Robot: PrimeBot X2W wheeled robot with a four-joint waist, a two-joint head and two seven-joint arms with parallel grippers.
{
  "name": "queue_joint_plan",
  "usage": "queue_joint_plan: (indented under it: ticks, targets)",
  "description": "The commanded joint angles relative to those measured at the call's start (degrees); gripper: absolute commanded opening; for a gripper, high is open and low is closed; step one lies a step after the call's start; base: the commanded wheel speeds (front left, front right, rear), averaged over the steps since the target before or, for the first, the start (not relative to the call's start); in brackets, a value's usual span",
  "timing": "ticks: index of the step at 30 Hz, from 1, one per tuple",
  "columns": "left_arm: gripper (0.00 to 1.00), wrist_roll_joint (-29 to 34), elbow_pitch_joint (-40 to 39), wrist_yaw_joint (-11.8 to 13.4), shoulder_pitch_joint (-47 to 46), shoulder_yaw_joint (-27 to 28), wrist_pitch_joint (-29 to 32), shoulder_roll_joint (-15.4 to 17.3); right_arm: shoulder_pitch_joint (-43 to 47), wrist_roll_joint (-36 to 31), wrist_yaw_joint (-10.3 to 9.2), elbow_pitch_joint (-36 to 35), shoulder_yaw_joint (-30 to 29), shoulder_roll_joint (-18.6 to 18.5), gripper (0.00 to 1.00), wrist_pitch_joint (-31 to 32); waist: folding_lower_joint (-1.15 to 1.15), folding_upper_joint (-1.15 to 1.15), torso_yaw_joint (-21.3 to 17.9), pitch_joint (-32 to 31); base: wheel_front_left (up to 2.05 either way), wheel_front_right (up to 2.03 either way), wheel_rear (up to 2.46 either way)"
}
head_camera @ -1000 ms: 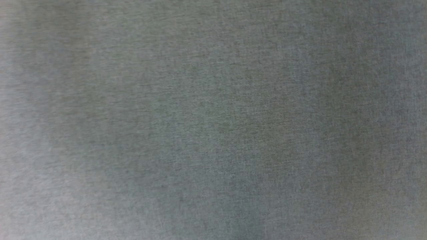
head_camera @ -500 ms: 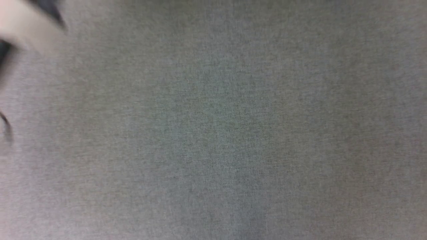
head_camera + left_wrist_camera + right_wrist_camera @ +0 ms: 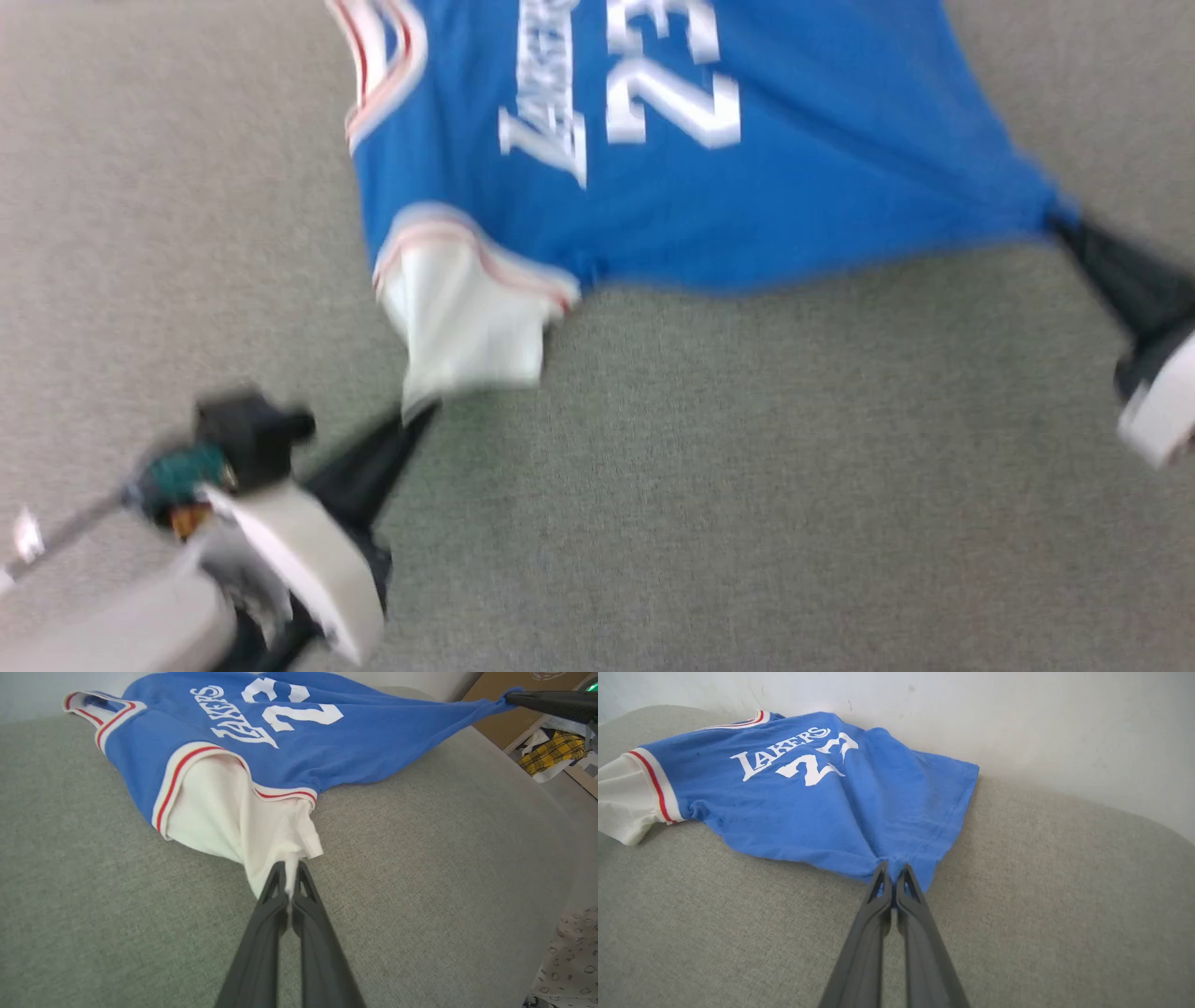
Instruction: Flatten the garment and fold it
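The garment [image 3: 747,168] is a bright blue jersey T-shirt with white lettering, a white sleeve end and red-and-white trim. It lies stretched on the grey fabric surface [image 3: 747,485]. My left gripper [image 3: 422,413] is shut on the tip of the white sleeve [image 3: 261,830], seen close in the left wrist view as the left gripper [image 3: 290,867] pinching white cloth. My right gripper [image 3: 1060,224] is shut on a blue hem corner at the right; the right wrist view shows the right gripper [image 3: 892,868] clamped on the garment [image 3: 808,798]. The cloth is pulled taut between both.
A pale wall [image 3: 1017,718] rises behind the grey surface. Past the surface's edge in the left wrist view lie a yellow plaid cloth [image 3: 553,751], a brown box [image 3: 504,700] and a white patterned cloth [image 3: 574,956].
The head camera has swung: before it showed bare grey fabric, then a blurred pale arm at the upper left; now the garment and both grippers are in it.
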Motion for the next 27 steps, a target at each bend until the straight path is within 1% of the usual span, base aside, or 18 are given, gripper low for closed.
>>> queue_joint_plan:
  ticks: [1,2,5,11,14,20,23,27]
  targets:
    - [0.0,-0.85,0.07,0.81,1.86,-0.58,-0.07,-0.2,2.62,-0.15,-0.11,0.04,-0.75,0.63,0.0,0.34,0.01,0.0,0.16,-5.27,0.0,0.0,0.0]
    - [0.0,-1.97,0.46,1.32,3.6,-1.25,0.12,-0.31,5.16,-0.44,-0.11,0.11,-1.24,0.9,0.0,0.96,0.01,0.0,0.17,-6.27,0.0,0.0,0.0]
    - [0.0,-5.14,1.47,1.78,8.02,-3.15,1.04,-0.28,12.51,-1.46,-0.11,0.35,-2.87,1.7,0.0,2.68,0.01,0.0,0.15,-8.65,0.0,0.0,0.0]
    - [0.0,-12.13,2.87,1.62,15.29,-6.39,4.15,-0.27,26.24,-2.82,-0.11,0.92,-6.71,4.51,0.0,6.07,0.01,0.0,0.08,-12.27,0.0,0.0,0.0]
    - [0.0,-15.46,3.45,1.58,18.33,-7.55,5.35,-0.76,31.99,-3.48,-0.11,0.75,-8.22,5.95,0.0,8.55,0.01,0.0,0.08,-13.33,0.0,0.0,0.0]
    - [0.0,-19.57,4.09,2.32,22.67,-8.64,5.8,-1.32,40.48,-5.81,-0.11,0.49,-10.42,8.04,0.0,12.92,0.01,0.0,0.16,-15.01,0.0,0.0,0.0]
    - [0.0,-21.24,3.85,2.4,24.47,-9.21,6.22,-1.29,43.54,-6.37,-0.11,0.5,-11.43,8.79,0.0,15.6,0.01,0.0,0.2,-15.78,0.0,0.0,0.0]
    - [0.0,-22.63,3.22,2.48,25.93,-9.2,5.85,-1.23,46.29,-7.18,-0.11,-0.87,-13.46,10.11,0.0,17.66,0.01,0.0,0.41,-16.7,0.0,0.0,0.0]
